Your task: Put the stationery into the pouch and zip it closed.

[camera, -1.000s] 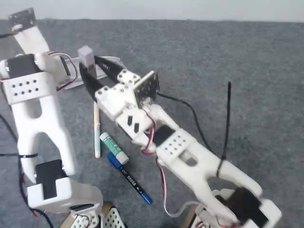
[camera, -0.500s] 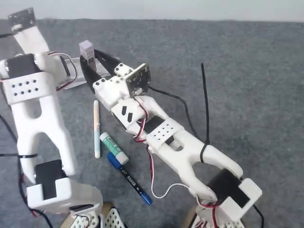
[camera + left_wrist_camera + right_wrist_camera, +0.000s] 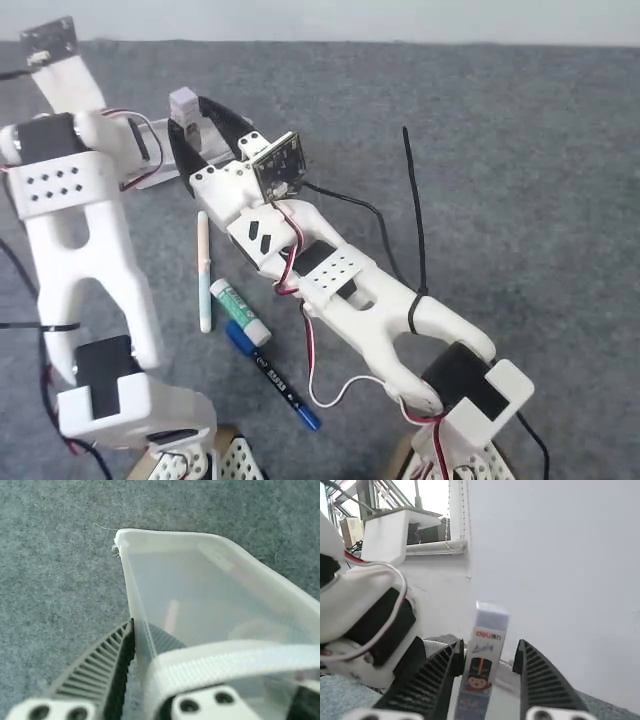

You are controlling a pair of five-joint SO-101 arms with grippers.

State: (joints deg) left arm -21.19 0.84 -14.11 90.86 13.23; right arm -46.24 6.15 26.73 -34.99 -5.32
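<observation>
Fingers (image 3: 437,680) of the right gripper (image 3: 490,646) stand somewhat apart, wider than the eraser (image 3: 487,655) that stands upright between them. The eraser touches one black ridged finger, and a narrow gap shows at the other. In the high view this gripper is at the far left of the scene, its tips pointing away from the bases. From there the right arm (image 3: 350,285) stretches back in a long, low diagonal to its base at the near right, with a black cable tie (image 3: 415,230) sticking up from its middle link. The left gripper (image 3: 142,630) is closed on the pouch (image 3: 200,595), with the translucent wall pinched between a black ridged finger (image 3: 107,675) outside and a dark finger seen through the plastic inside. The pouch is held up above the grey carpet (image 3: 520,150) at the far left, close by the right gripper's tips; I cannot tell whether the eraser is over its mouth. The left arm (image 3: 80,230) rises from its base at the near left and runs along the left edge toward the far side. Between the two arms, on the carpet, lie a pale pen (image 3: 204,270), a glue stick (image 3: 240,312) just right of it, and a blue marker (image 3: 272,375) nearer the bases, its cap end beside the glue stick.
</observation>
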